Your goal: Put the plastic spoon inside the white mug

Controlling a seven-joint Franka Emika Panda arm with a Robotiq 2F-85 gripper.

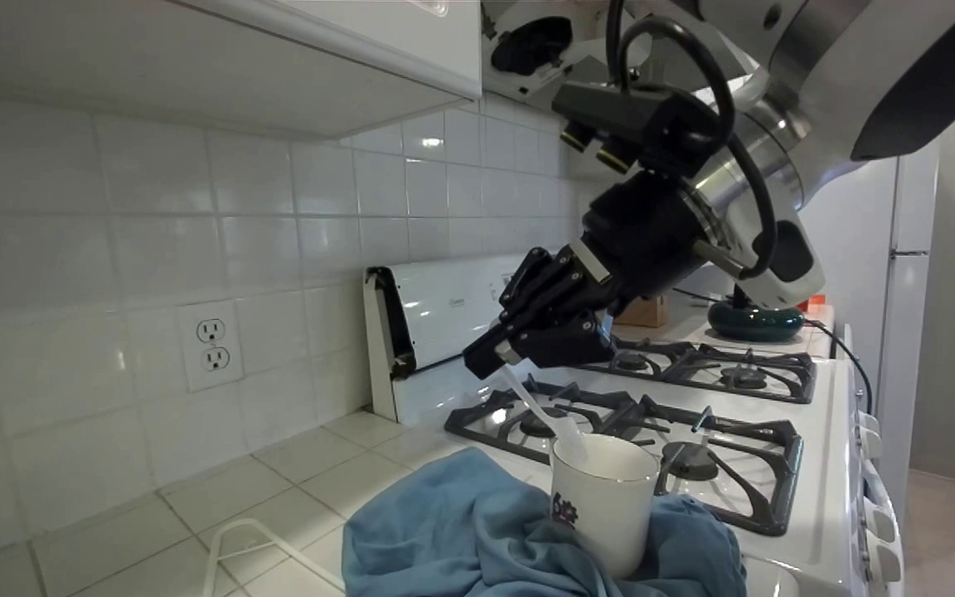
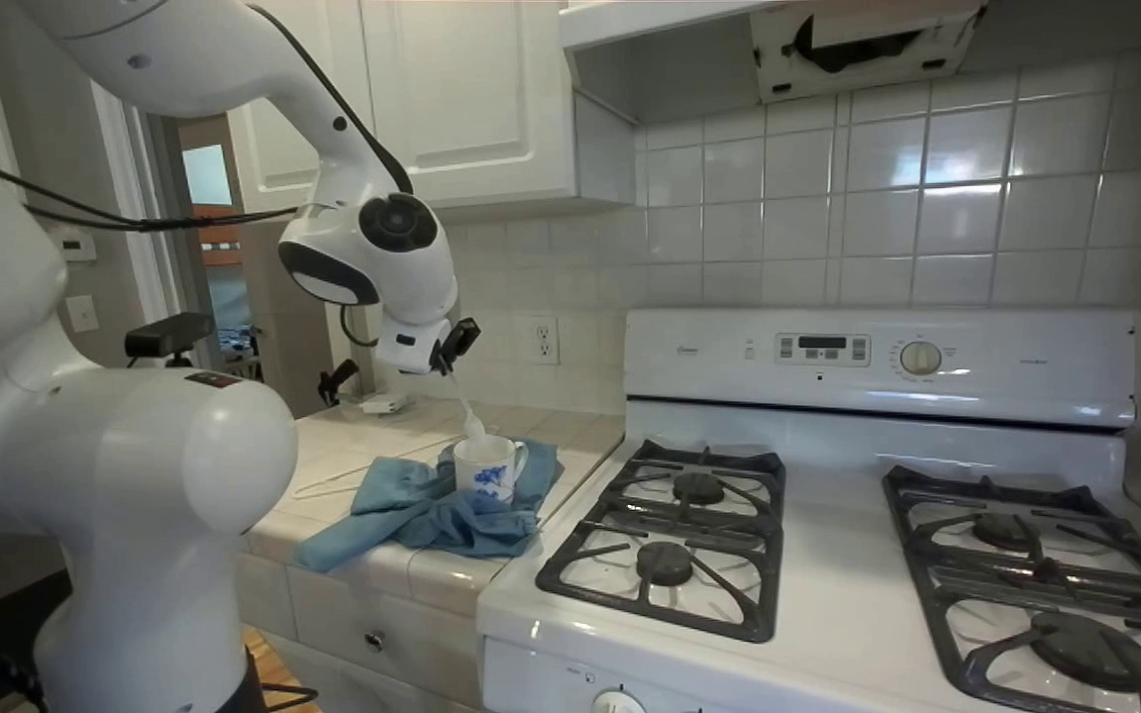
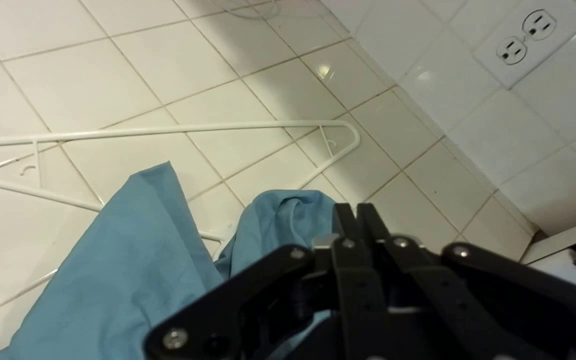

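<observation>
In an exterior view, tiled wall (image 2: 967, 228) spans the upper right, the stove (image 2: 838, 555) the lower right, the counter (image 2: 585, 426) left of it. The arm (image 2: 348, 163) arches down from the upper left. Left of centre, a blue cloth (image 2: 432, 520) on the counter bears the mug (image 2: 476, 473). The gripper (image 3: 356, 212), slanting down, grasps the spoon (image 1: 560, 427) by its handle, bowl at the mug's mouth.

In an exterior view the arm (image 1: 842, 99) slanted down from the upper right, its wrist (image 1: 776, 153) tilted and the gripper (image 1: 491, 358) aimed toward the lower left. In the wrist view the black fingers (image 3: 344, 220) stood nearly together, right of centre.
</observation>
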